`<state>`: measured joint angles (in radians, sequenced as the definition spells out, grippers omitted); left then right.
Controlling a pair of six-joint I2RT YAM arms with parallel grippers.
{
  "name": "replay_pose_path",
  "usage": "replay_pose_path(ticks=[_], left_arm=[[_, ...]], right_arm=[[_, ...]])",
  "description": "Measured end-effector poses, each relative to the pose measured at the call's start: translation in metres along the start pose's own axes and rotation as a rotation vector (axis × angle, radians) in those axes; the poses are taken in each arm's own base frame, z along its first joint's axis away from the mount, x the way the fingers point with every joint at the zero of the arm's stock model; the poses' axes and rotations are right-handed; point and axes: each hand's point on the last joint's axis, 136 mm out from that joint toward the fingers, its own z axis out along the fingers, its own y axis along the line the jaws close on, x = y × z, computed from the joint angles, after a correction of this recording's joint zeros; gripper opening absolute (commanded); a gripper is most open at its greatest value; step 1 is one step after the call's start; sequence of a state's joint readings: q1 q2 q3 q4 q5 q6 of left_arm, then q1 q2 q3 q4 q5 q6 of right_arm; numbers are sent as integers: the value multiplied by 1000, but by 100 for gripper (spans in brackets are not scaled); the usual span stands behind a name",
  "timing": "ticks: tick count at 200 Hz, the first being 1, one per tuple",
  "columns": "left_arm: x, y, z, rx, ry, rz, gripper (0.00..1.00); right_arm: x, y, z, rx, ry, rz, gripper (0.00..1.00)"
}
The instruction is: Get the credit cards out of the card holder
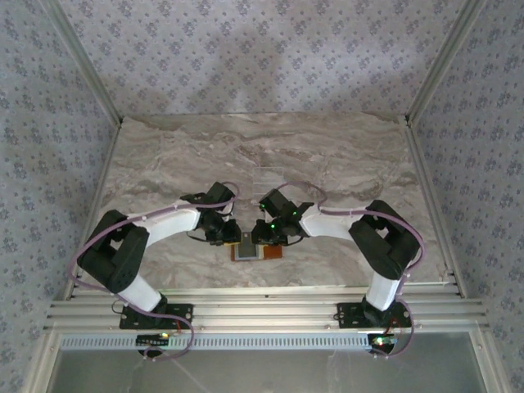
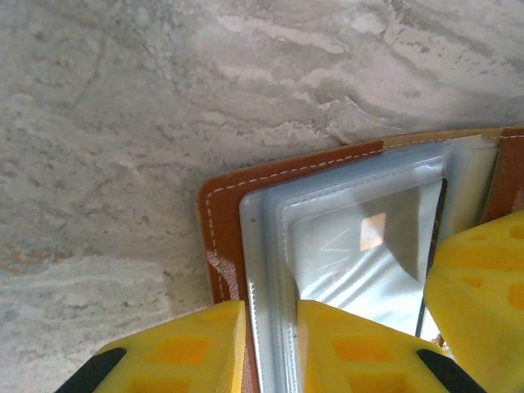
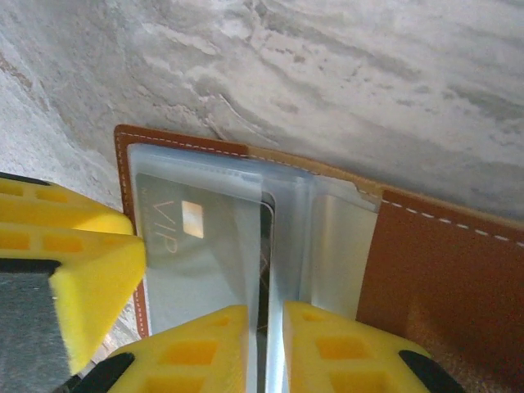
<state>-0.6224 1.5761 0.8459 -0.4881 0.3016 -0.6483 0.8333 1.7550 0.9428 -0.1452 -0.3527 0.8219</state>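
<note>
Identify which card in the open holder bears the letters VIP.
The silver-grey card with the gold chip, lying face up inside the card holder. The dark card beside it is a narrow strip with no lettering visible.

card holder (image 1: 255, 250), top view: too small for detail; its 12 o'clock edge is hidden under the left gripper (image 1: 223, 233) and right gripper (image 1: 266, 233).
credit cards (image 3: 192, 237), right wrist view: 6 o'clock ends cut off; number unclear.
</note>
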Motion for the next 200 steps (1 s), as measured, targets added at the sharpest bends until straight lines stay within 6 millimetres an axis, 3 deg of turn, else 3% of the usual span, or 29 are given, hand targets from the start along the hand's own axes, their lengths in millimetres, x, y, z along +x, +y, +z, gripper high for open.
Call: replay_pose_path(ticks=[132,200], left_arm=[[4,6,5,-20,22,-9,21],[4,8,8,-41,43,-16,21]], right_arm=[[0,0,2,-5,3,0,19],[0,0,3,-113,-18,40,16]])
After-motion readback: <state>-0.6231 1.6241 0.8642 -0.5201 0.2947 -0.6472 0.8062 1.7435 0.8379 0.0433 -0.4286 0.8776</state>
